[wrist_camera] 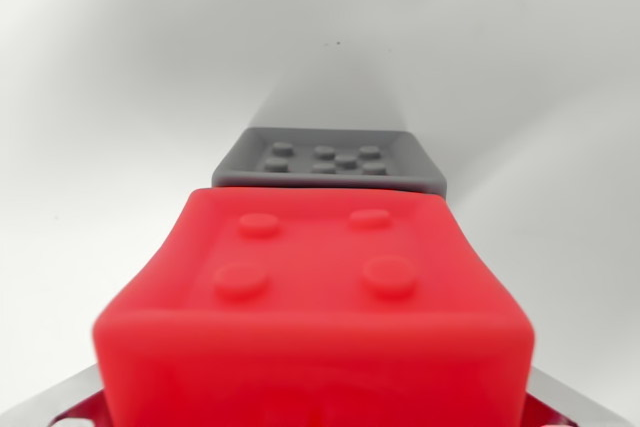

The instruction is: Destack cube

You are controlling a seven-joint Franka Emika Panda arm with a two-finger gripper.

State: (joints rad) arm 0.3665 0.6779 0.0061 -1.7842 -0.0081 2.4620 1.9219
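Note:
A red cube [315, 287] with four round studs on top fills the lower half of the wrist view, very close and blurred at its near edge. My gripper [315, 409] sits around it. Only shiny metal finger parts [60, 405] show at the bottom left and bottom right corners, pressed against the cube's two sides, so it reads as shut on the red cube. Behind the red cube lies a grey cube [328, 161] with several studs on its top face. The red cube hides the grey cube's near edge; whether the two touch cannot be told.
A plain white surface [120, 97] surrounds both cubes, with a soft grey shadow rising behind the grey cube. No other objects show.

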